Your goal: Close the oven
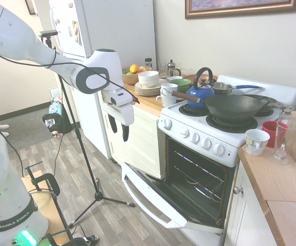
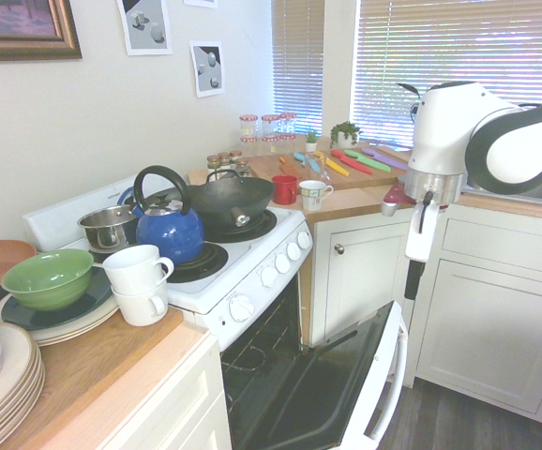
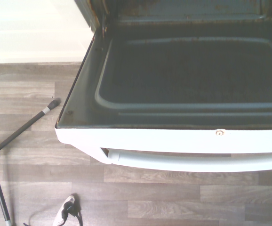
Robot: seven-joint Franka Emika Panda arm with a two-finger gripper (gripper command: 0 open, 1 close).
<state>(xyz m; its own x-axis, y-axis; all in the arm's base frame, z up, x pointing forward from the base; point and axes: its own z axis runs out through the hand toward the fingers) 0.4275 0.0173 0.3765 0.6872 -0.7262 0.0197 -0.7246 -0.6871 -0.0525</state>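
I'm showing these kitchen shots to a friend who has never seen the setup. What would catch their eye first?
Most likely the oven door, hanging wide open and low over the wood-look floor, its dark lining up and wire racks exposed behind it. Next, the white gripper hovering above the door's outer edge, touching nothing. Then the crowded stovetop: a blue kettle beside a black wok.
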